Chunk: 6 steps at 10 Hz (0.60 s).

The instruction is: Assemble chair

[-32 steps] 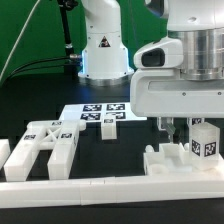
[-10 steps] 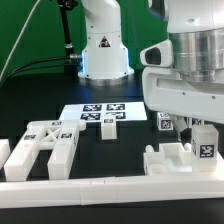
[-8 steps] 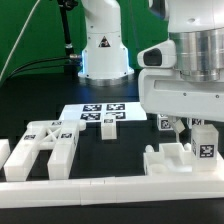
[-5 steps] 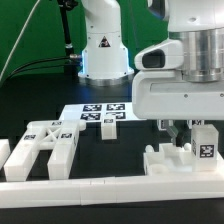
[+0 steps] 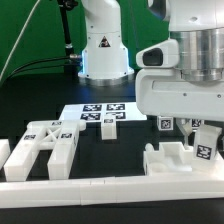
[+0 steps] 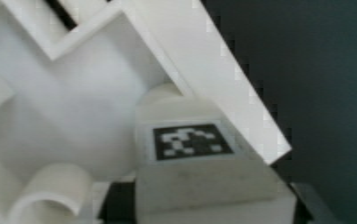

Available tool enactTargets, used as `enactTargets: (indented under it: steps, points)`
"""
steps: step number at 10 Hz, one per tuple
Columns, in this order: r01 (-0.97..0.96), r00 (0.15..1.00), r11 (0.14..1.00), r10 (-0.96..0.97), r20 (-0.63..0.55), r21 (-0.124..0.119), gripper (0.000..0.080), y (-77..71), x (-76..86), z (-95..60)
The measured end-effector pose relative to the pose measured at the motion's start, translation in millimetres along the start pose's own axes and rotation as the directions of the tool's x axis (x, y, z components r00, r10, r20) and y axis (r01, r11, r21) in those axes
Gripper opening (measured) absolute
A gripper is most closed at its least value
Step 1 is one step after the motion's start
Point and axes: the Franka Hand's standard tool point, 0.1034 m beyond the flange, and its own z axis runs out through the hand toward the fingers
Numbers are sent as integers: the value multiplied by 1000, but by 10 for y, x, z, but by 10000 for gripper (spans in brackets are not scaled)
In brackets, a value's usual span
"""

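Observation:
In the wrist view, a matte-white chair block [image 6: 201,165] with a square tag on its upper face fills the gap of my gripper [image 6: 214,203]. Both dark fingers [image 6: 122,203] press against its sides, so the gripper is shut on it. Beside it lie the white walls of a slotted chair part [image 6: 86,70]. In the exterior view my gripper [image 5: 185,128] hangs over the notched white block [image 5: 170,158] at the right. The tagged block [image 5: 205,142] is tilted in my grip, and another tag [image 5: 165,124] shows under the hand.
A slotted white frame [image 5: 40,145] lies at the exterior view's left. The marker board [image 5: 88,110] sits mid-table with a small cube [image 5: 108,129] at its near edge. A long white border rail [image 5: 100,187] runs along the front. The robot base [image 5: 103,45] stands behind.
The hand has shifted slightly to the right, so the tag under it shows again. The fingers have drawn in. The parts at the left have not moved.

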Motion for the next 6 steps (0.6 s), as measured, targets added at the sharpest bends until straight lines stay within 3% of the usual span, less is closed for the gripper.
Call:
enactTargets:
  steps: [3,6]
  points:
    - [-321,947,947,321,22,0,289,65,52,-4]
    - [-754,653,657,752,96,-14,289,64,23,5]
